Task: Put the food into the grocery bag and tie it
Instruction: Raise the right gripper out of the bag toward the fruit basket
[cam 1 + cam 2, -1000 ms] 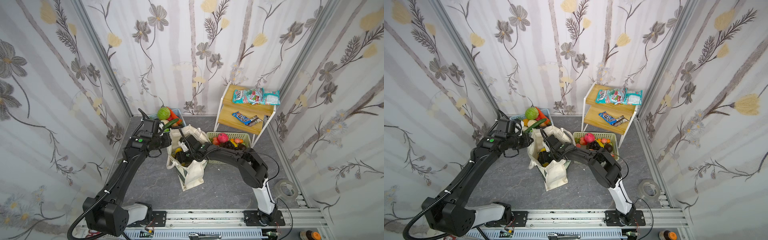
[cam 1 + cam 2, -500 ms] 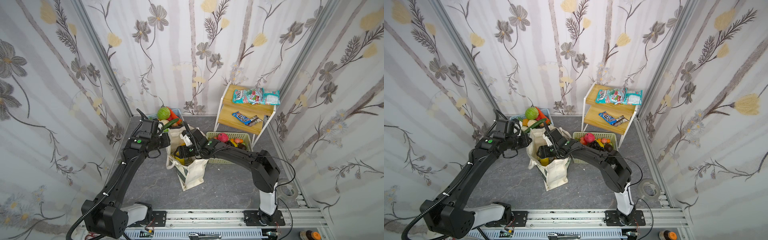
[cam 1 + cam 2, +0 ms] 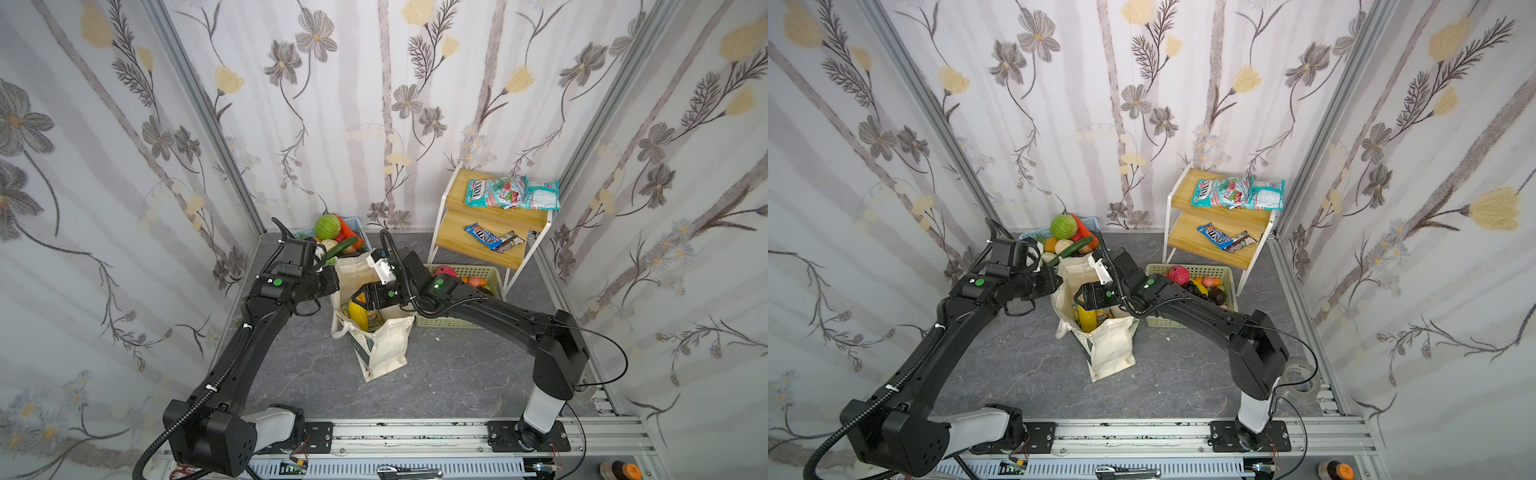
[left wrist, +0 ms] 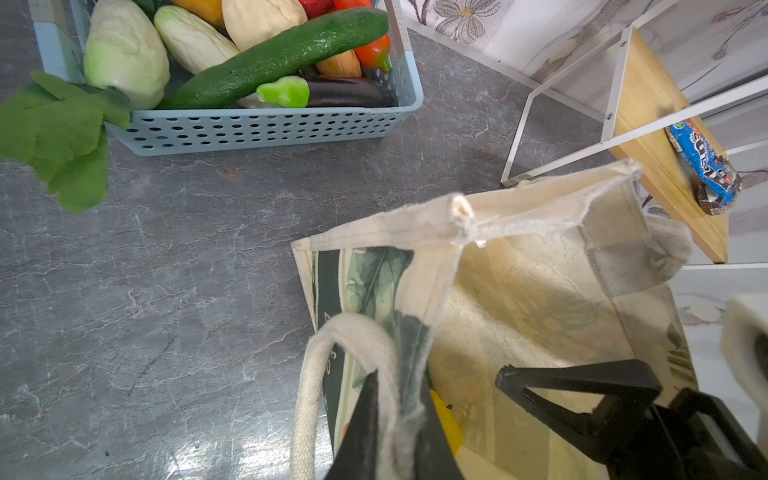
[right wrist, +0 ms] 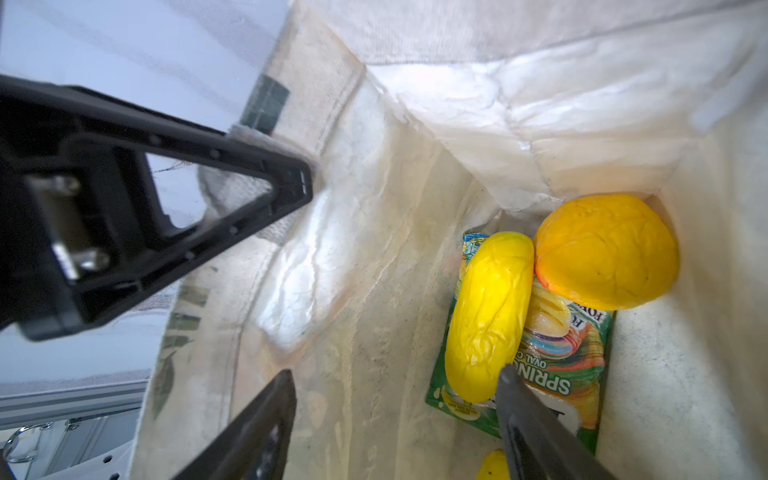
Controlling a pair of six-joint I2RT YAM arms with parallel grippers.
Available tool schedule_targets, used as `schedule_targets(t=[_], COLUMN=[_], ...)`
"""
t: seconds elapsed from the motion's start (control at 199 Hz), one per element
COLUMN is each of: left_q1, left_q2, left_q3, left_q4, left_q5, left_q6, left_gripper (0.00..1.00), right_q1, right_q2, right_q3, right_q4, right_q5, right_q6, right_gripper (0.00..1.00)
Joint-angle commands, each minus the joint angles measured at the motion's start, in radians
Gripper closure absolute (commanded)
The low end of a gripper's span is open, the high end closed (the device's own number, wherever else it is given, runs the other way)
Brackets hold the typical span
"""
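While over the grocery bag [image 3: 384,347], right gripper [image 5: 395,372] agape, downturned.

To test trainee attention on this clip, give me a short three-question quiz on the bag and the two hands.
1. True or false: the left hand pinches the rim of the grocery bag.
2. Inside the bag, the yellow fruit lies: A on the snack packet; B under it; C apart from it.
3. Fill in: the right hand is ___, holding nothing.
Key: 1 true; 2 A; 3 open.
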State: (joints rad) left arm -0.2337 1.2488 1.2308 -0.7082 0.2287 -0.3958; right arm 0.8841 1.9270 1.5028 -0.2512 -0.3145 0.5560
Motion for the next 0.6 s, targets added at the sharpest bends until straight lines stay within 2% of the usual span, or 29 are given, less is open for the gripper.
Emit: schedule_targets(t=[0.0,0.331,0.361,0.597], left_q1=[0.004,0.003,0.002,0.003], left_q2=[0.001,0.005,0.004,0.004], left_q3=[0.012,0.012,0.012,0.015], left_q4=[0.038,0.040,0.041,0.031], left_q5=[-0.014,-0.014,-0.014,-0.015], left_q6=[0.004,0.001,-0.001,-0.002], left_gripper=[1.00,1.00,1.00,1.00], right_q1=[-0.007,-0.048,-0.083,-0.149], right_q2=[-0.039,-0.180,-0.191,-0.276], right_q3=[-0.007,-0.067,-0.073,-0.132], right_q4=[0.046,0.037,0.037,0.017], right_q5=[0.014,0.044,0.048,0.081], right_q6=[-0.012,-0.023,-0.024,-0.038], right_gripper=[0.25,0.25,0.25,0.24])
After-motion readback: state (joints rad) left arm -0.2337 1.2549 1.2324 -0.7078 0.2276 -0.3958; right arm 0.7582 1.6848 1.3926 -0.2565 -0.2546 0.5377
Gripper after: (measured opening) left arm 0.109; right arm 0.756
